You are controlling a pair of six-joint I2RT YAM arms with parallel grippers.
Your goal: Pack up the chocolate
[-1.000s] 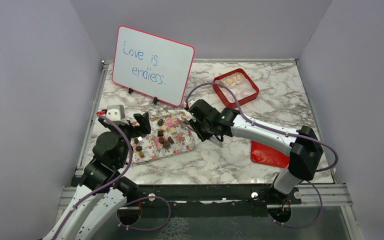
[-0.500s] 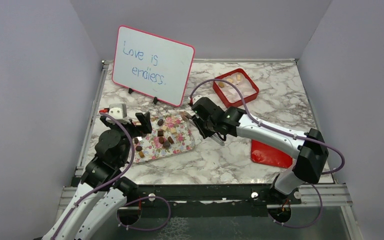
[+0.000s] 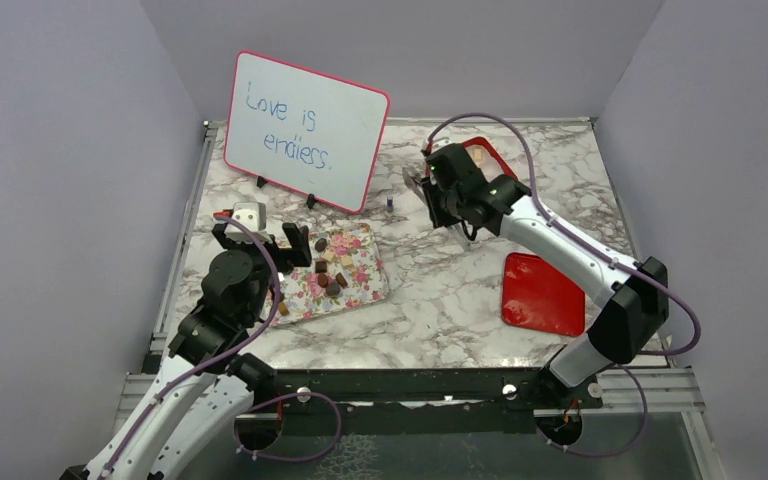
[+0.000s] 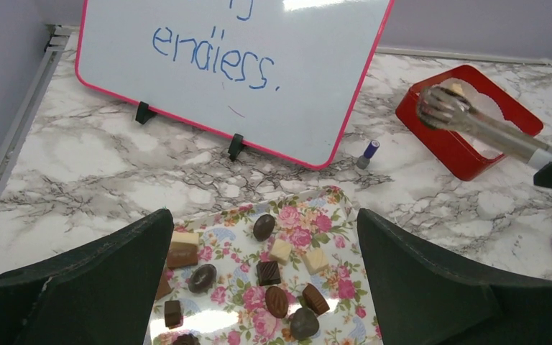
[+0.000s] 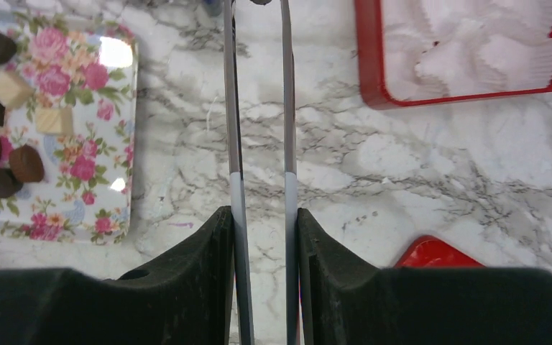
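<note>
- Marble table, with a floral tray at its left and a red box lined with white paper cups at far right.
- Left claw hangs over the tray, spread wide and empty.
- Right claw is clamped on metal tongs. Their tips are over the table just left of the box, and a dark shape there may be a piece.
- The chocolate lies loose on the tray. It is likely light, smooth and easily dented, so pinch each piece gently across its broad sides.

In your right wrist view the tongs run off the top edge, tips unseen. From above, the right arm covers most of the red box. The bottom of the left wrist view crops the tray and one chocolate.
</note>
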